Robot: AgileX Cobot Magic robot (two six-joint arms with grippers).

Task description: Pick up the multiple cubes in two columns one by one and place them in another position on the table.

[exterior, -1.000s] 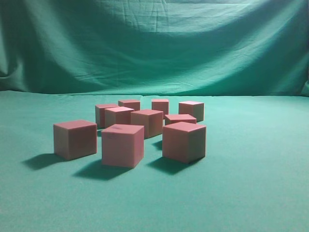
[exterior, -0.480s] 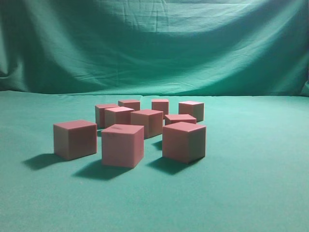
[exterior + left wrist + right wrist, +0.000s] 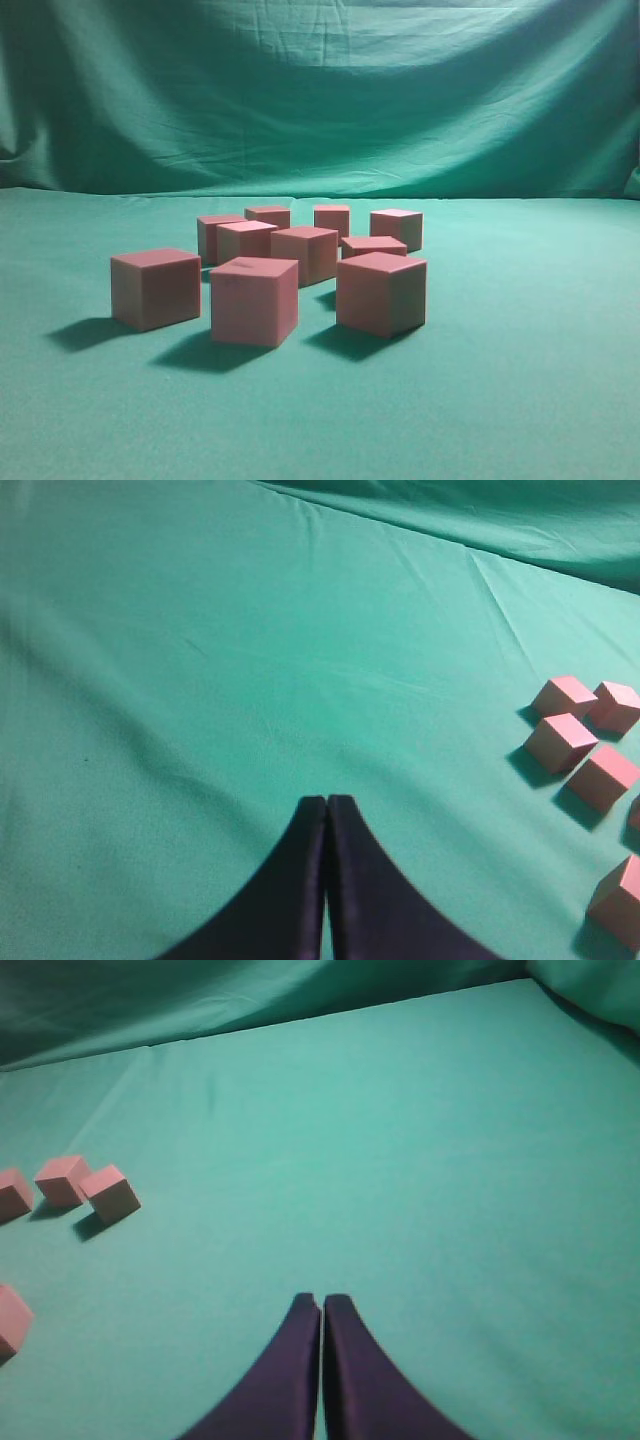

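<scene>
Several reddish-pink cubes (image 3: 254,300) stand in a loose cluster at the middle of the green table (image 3: 520,380) in the exterior view. No gripper shows in that view. In the left wrist view my left gripper (image 3: 327,802) is shut and empty above bare cloth; several cubes (image 3: 560,742) lie far to its right. In the right wrist view my right gripper (image 3: 321,1300) is shut and empty over bare cloth; cubes (image 3: 110,1193) lie far to its left.
A draped green cloth backdrop (image 3: 320,90) rises behind the table. Bare cloth lies to the left and right of the cluster and in front of it.
</scene>
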